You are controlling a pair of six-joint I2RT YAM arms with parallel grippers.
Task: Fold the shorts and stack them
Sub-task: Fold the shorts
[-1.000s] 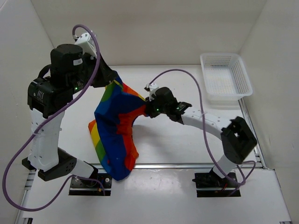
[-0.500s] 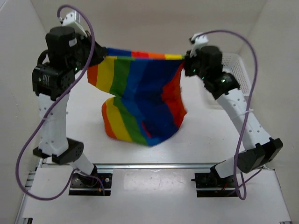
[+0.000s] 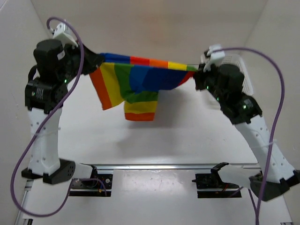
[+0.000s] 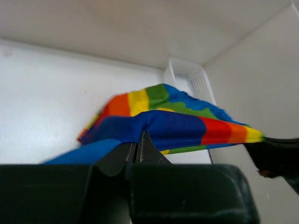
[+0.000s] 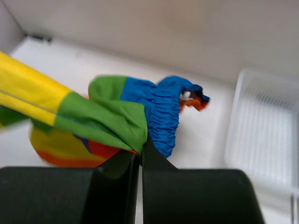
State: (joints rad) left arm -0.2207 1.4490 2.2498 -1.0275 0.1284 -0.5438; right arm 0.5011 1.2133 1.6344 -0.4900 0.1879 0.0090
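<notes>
The white table point(image 3: 187, 136) spans the view. High above it, the shorts point(image 3: 140, 77) are stretched in the air between the two arms. Their long axis runs left to right, sloping slightly down toward the right. The taut top edge shows dark blue, red, orange, yellow and green in turn, and the rest hangs below it, ending in an orange-red band near the middle.

A second ago the shorts drooped in a bunched heap from the left arm, with the right arm low near the centre. Half a second ago they sagged much lower. Now the arms stand wider apart and the cloth is drawn flatter.

The white mesh basket point(image 5: 261, 121) sits at the far right corner, largely hidden behind the right arm from above. The shorts are outside it, to its left.

The left gripper point(image 4: 138, 140) is pinched tight on the dark blue edge. The right gripper point(image 5: 140, 149) is pinched tight on the green corner beside the gathered blue waistband.
</notes>
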